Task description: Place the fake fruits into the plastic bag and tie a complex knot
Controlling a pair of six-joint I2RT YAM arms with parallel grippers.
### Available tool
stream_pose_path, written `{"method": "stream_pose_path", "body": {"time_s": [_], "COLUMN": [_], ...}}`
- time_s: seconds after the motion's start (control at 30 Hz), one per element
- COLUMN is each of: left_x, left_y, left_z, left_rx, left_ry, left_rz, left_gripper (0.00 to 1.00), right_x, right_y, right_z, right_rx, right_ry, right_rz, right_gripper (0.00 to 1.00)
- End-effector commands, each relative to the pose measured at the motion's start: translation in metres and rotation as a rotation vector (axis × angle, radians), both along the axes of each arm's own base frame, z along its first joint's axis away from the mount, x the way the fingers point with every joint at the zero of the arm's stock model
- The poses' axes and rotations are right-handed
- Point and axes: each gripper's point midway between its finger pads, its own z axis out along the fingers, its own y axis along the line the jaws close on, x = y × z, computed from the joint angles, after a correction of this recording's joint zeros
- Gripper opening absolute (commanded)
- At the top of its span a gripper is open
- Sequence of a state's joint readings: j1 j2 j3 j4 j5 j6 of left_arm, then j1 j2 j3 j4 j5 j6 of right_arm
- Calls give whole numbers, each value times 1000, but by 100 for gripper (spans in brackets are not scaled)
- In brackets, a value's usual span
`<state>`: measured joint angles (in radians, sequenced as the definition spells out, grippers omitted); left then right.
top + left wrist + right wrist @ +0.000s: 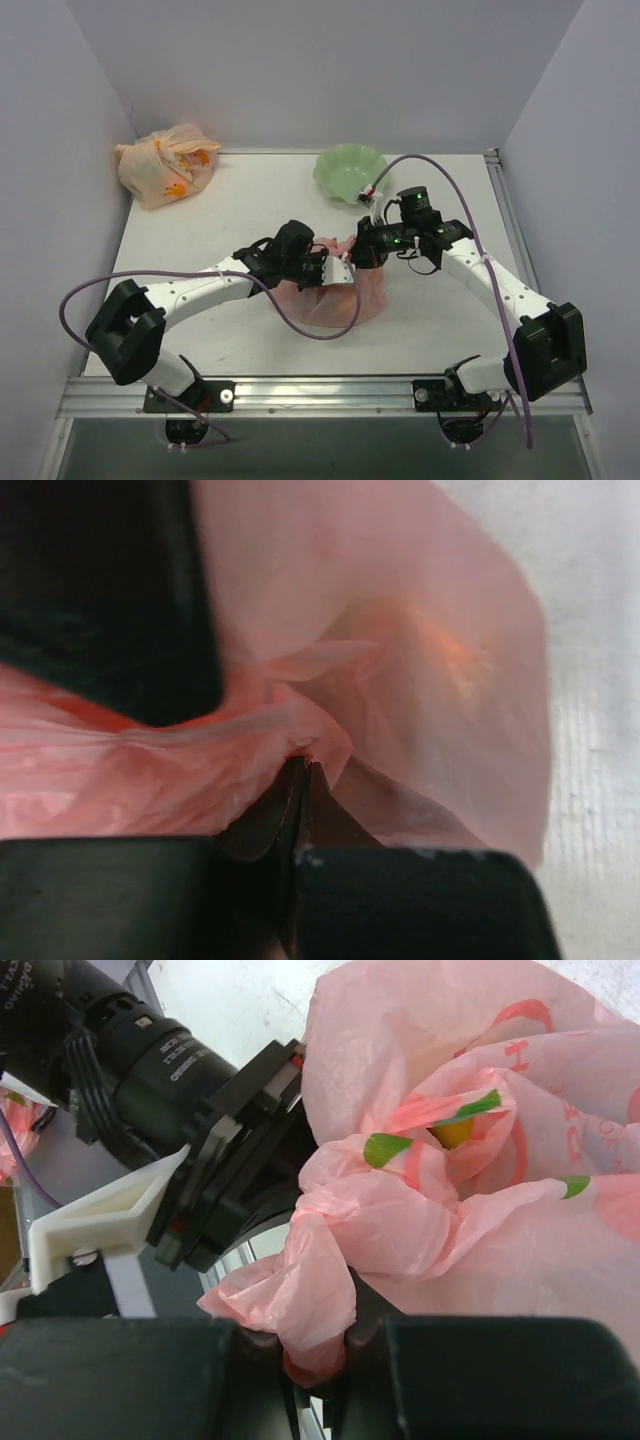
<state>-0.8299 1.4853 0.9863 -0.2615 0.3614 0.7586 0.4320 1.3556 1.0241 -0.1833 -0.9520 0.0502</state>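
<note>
While 2 claws pinch its twisted top, the pink bag (340,300) lies near the green bowl (330,165), on its near side.
Left claw (328,264) and right claw (356,252) each clamp thin plastic; a hard pull could tear it or slip a strand free.

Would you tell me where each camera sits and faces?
Top external: above, behind the bases, looking down at the table; both arms show.
Left wrist: on the left arm, along its own left tool into the plastic bag.
Right wrist: on the right arm, past its right tool toward the left arm.
Shared: all see the bag.
</note>
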Motion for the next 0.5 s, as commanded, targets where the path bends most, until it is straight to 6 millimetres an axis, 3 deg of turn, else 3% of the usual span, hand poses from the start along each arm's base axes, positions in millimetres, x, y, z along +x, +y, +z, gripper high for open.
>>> {"method": "stream_pose_path", "body": {"time_s": [0.0, 0.03, 0.13, 0.33, 0.47], "left_x": [34, 47, 58, 40, 23], "left_y": [21, 21, 19, -11, -26], "left_z": [-21, -19, -8, 22, 28], "left_rx": [61, 27, -120, -399, -500], "left_ry": [22, 12, 114, 266, 418], "left_rz": [233, 279, 339, 287, 294], "left_gripper": [0, 0, 0, 0, 0], "right_x": [-2, -3, -7, -7, -6], "right_y": [4, 4, 3, 12, 21], "right_z": [35, 34, 31, 34, 42], "right_rx": [107, 107, 110, 156, 213], "right_ry": [-53, -50, -34, 17, 27], "right_rz": [27, 29, 30, 8, -9], "right_gripper": [0, 0, 0, 0, 0]}}
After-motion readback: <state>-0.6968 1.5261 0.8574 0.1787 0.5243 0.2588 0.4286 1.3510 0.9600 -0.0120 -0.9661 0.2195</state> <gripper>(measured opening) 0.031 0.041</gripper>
